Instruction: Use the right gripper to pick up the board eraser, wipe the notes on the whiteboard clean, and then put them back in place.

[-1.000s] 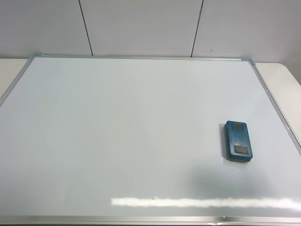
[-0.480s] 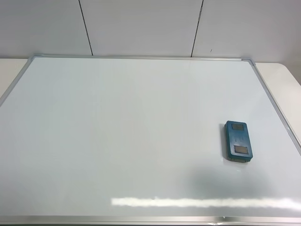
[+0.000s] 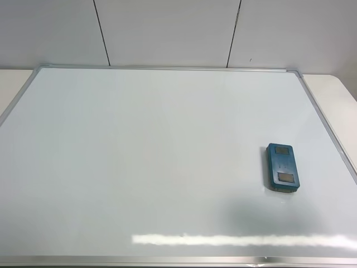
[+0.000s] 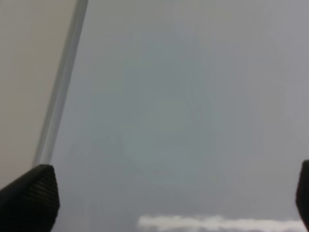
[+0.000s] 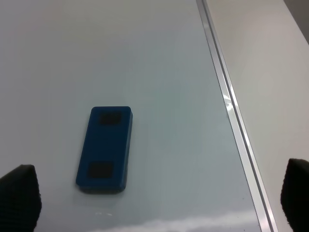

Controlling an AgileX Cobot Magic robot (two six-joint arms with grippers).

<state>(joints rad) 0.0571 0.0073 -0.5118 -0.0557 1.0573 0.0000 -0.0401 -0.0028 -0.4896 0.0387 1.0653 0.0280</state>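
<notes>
Exterior high view gives you the whole whiteboard (image 3: pixel 139 156), and it reads clean — no red notes anywhere on it. The eraser (image 3: pixel 282 167) lies flat at the lower right of the frame, just inside the board's right-hand frame edge, with no arm near it. So you can judge the wiping done and the eraser set down; what may be left is only pulling the arms fully clear, if that.

The right wrist view adds what the high camera misses: the right claw (image 5: pixel 159 198), its two fingertips at the lower corners of the frame, spread wide and gripping nothing, with the eraser (image 5: pixel 105 148) lying between and beyond them on the board. The left wrist view shows the left claw (image 4: pixel 169 198) spread too — over bare board and a strip of beige desk (image 4: pixel 29 72).
</notes>
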